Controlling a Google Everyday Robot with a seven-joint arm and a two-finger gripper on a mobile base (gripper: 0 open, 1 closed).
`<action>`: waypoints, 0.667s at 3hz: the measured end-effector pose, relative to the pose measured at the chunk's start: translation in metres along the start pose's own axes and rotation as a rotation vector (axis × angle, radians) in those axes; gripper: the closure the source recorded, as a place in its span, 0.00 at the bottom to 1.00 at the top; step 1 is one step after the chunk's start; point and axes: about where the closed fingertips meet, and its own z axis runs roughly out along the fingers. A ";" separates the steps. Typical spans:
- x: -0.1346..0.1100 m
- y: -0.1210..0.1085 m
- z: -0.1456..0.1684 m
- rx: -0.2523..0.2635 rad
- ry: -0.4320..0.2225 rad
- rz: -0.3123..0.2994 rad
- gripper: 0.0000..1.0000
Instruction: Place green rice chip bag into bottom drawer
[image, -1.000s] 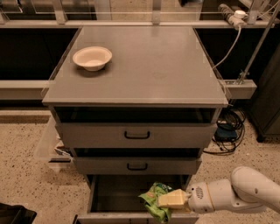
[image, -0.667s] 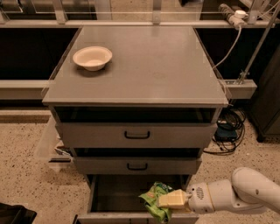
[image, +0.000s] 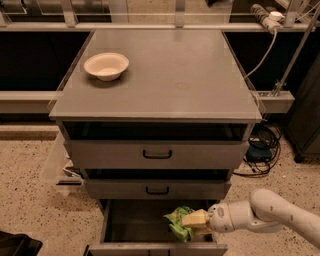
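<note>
Foil is what the green rice chip bag (image: 176, 223) looks to be made of, so I judge it light, soft and crinkly. It is likely slippery on its face and holds brittle chips that a hard squeeze would crush. The best hold is probably a pinch on a sealed edge or corner, not across the puffed middle. The end effector (image: 186, 220) reaches in from the right and appears clenched on the bag's right edge. The bag sits inside the open bottom drawer (image: 132, 222), towards its right and near side. Whether it rests on the drawer floor or hangs just above it, I cannot tell. A white bowl (image: 106, 65) stands far left on the desk (image: 170, 85).
</note>
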 end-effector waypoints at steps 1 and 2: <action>-0.029 -0.032 0.024 0.007 0.023 -0.034 1.00; -0.045 -0.056 0.040 0.082 0.002 -0.066 1.00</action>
